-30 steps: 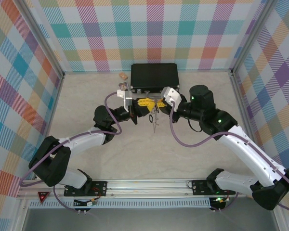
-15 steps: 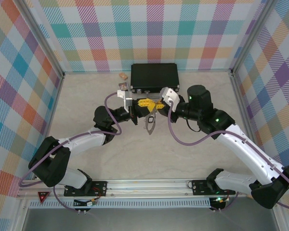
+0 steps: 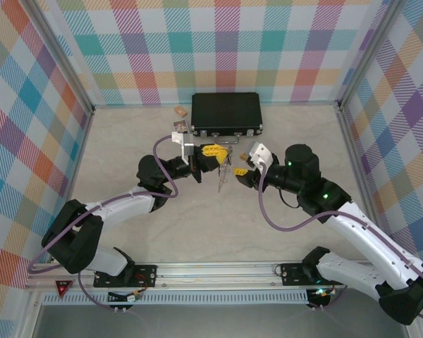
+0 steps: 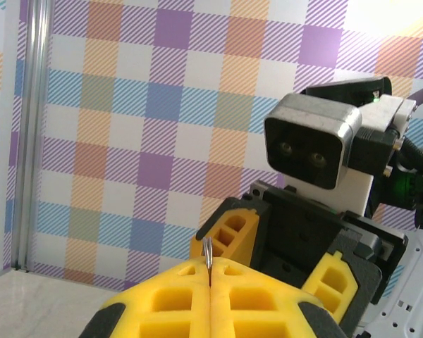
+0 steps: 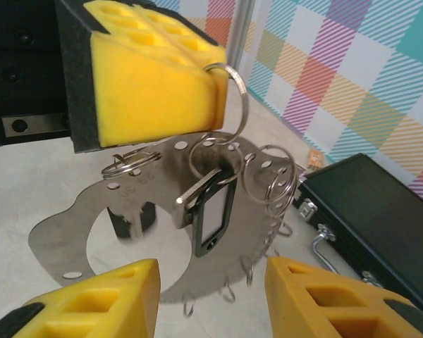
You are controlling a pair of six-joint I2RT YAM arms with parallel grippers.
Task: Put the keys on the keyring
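Note:
The keyring point(image 5: 77, 218) is a flat grey hoop with small wire loops along its rim. It hangs in the air from a wire ring point(image 5: 233, 88) pinched between the yellow pads of my left gripper point(image 3: 213, 151). In the left wrist view that gripper point(image 4: 210, 271) is shut, with a thin metal edge point(image 4: 207, 252) sticking out between the pads. One key point(image 5: 196, 189) with a black oval tag point(image 5: 215, 211) dangles from a loop on the hoop. The second key is hidden. My right gripper point(image 5: 211, 282) stands open just short of the hoop, holding nothing, and sits right of the keyring point(image 3: 223, 176) in the top view.
A black case point(image 3: 225, 113) lies at the back of the table, close behind the hanging hoop, its metal handle point(image 5: 323, 243) facing me. Two small cards point(image 3: 179, 111) lie left of the case. Checked walls close in the table on three sides.
My right gripper has let go near the keyring, opened, and drawn back to the right and toward the near edge. The hoop still hangs from the left gripper, swinging slightly.

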